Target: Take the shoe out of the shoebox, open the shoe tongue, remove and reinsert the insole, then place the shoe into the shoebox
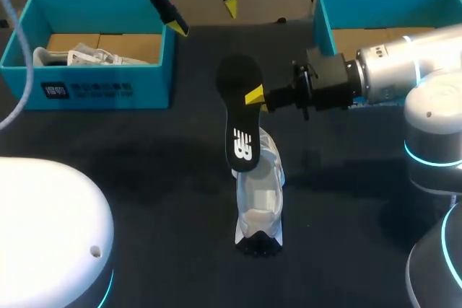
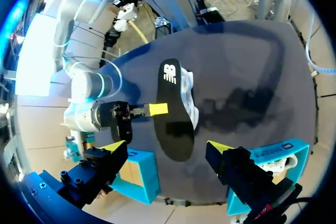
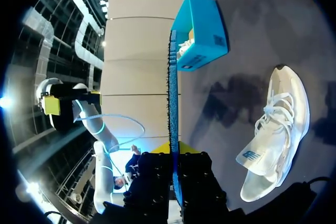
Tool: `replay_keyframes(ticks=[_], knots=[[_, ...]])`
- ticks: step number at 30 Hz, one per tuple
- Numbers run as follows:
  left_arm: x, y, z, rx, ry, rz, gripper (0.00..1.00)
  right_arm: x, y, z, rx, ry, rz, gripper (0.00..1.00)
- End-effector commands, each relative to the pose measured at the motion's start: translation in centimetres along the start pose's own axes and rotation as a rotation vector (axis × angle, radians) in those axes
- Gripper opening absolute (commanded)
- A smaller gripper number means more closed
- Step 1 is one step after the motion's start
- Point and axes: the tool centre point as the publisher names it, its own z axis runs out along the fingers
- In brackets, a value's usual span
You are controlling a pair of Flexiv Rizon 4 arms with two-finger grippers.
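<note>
Starting with the head view, the insole (image 1: 242, 142) is seen held about level over the shoe (image 1: 261, 196). The shoe lies on the bench (image 1: 130, 171) near its middle, along the line from 12 to 6 o'clock. The right tool (image 1: 254, 97) comes in from 3 o'clock and is clamped on the edge of the insole. Probably the insole is kept level like this so that one end can be guided back into the shoe opening. Whether that end touches the shoe cannot be told. The left tool (image 1: 203, 17) hangs at about 12 o'clock with its fingers apart and nothing between them; it is judged to be kept out of the way. One blue shoebox (image 1: 101, 90) is placed at 10 o'clock with something white inside, and a second shoebox (image 1: 382, 9) at 2 o'clock. Both are well apart from the shoe, so room is left for the work.

In the left wrist view, the wide-apart tips of the left tool are seen, and the insole and the shoe lie ahead of them. A yellow finger of the right tool is pressed on the side of the insole.

In the right wrist view, the insole is seen edge-on, sticking out from between the closed fingers. The shoe lies beside it with the tongue lifted, as is needed for reinserting.

Counted in all: one shoe on the bench, one insole, two shoeboxes, two tools.
</note>
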Motion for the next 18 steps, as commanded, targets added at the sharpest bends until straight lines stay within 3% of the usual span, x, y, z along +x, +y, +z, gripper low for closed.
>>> replay_keyframes(ticks=[1,18], knots=[[-1.0,0.3,0.3,0.002,0.265,-0.009,1.0,0.0,0.0,0.2,-0.001,-0.001,0.001,0.0],[-4.3,1.1,2.3,0.032,0.385,0.008,1.0,0.0,0.0,0.2,-0.001,-0.001,0.001,0.0]])
